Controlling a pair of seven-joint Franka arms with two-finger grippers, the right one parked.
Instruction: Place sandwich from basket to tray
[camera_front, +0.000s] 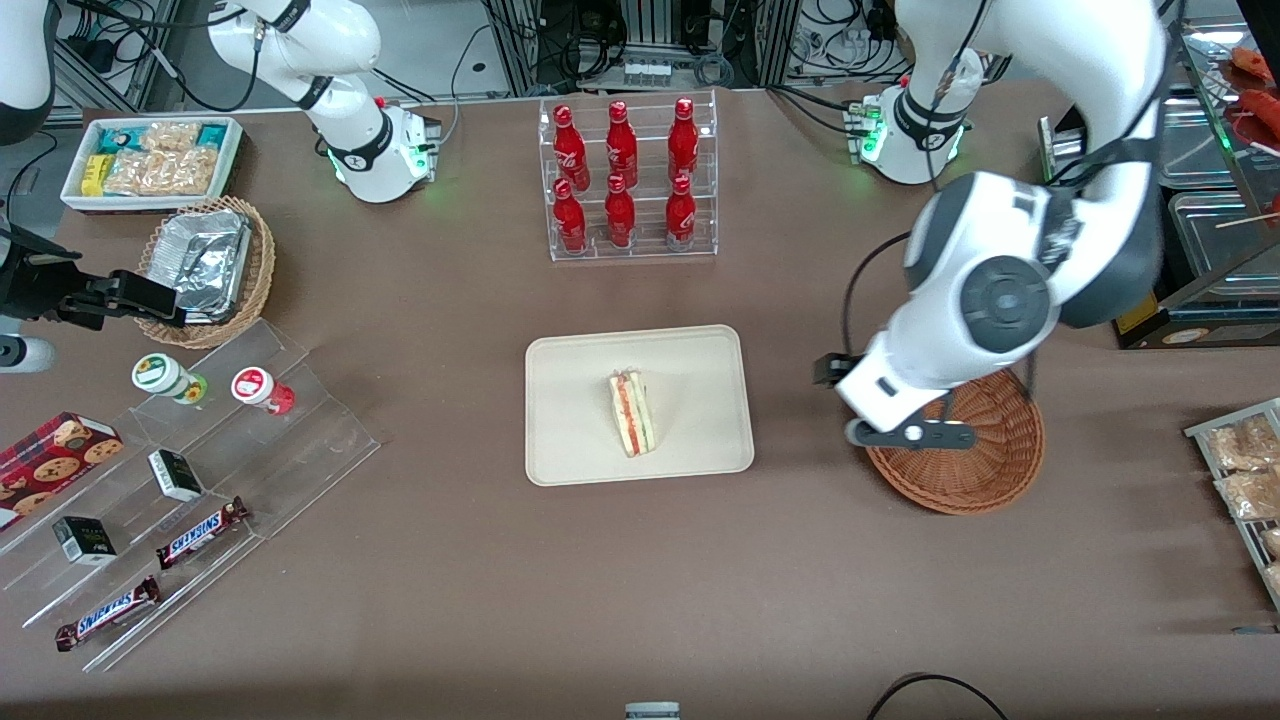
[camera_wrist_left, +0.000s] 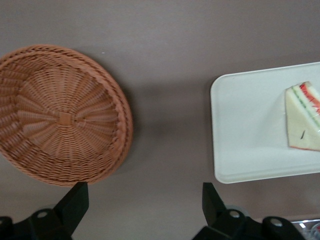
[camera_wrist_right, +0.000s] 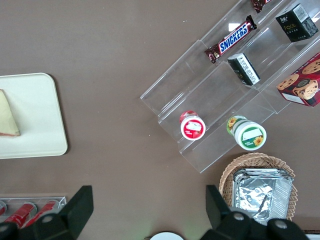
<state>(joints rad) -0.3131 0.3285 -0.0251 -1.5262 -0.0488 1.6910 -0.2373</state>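
The sandwich (camera_front: 632, 412) (camera_wrist_left: 303, 119) lies on the cream tray (camera_front: 570, 400) (camera_wrist_left: 245, 125) in the middle of the table, its red, orange and green filling edge showing. The reddish-brown woven basket (camera_front: 990, 460) (camera_wrist_left: 65, 115) sits empty toward the working arm's end. My gripper (camera_front: 862, 405) (camera_wrist_left: 145, 192) hangs open above bare table between the basket and the tray, with nothing between its fingers. The right wrist view catches a corner of the sandwich (camera_wrist_right: 7, 117) on the tray (camera_wrist_right: 35, 110).
A clear rack of red bottles (camera_front: 628, 180) stands farther from the front camera than the tray. Toward the parked arm's end are a tan wicker basket with a foil container (camera_front: 205, 265), a white tub of snacks (camera_front: 155, 160) and a stepped acrylic shelf (camera_front: 180, 480).
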